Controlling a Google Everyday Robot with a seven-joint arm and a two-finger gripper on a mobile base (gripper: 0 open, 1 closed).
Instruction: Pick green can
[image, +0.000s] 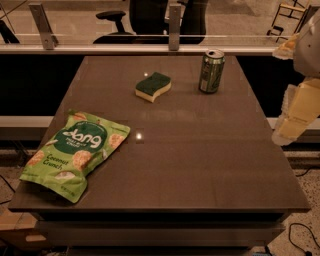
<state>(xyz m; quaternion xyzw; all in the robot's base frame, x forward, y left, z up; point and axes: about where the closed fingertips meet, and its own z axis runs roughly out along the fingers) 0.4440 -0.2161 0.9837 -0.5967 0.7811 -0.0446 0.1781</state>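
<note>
The green can (211, 71) stands upright at the far right of the dark table (200, 160). It is dark green with a silver top rim and pale markings on its side. My gripper (294, 115) is a pale shape at the right edge of the view, beyond the table's right side. It hangs nearer to me than the can and well to its right, touching nothing. Part of it is cut off by the frame edge.
A green-topped sponge (153, 86) lies left of the can at the far middle. A flat light-green snack bag (75, 152) lies at the near left. A railing (150, 48) and an office chair (150, 20) are behind the table.
</note>
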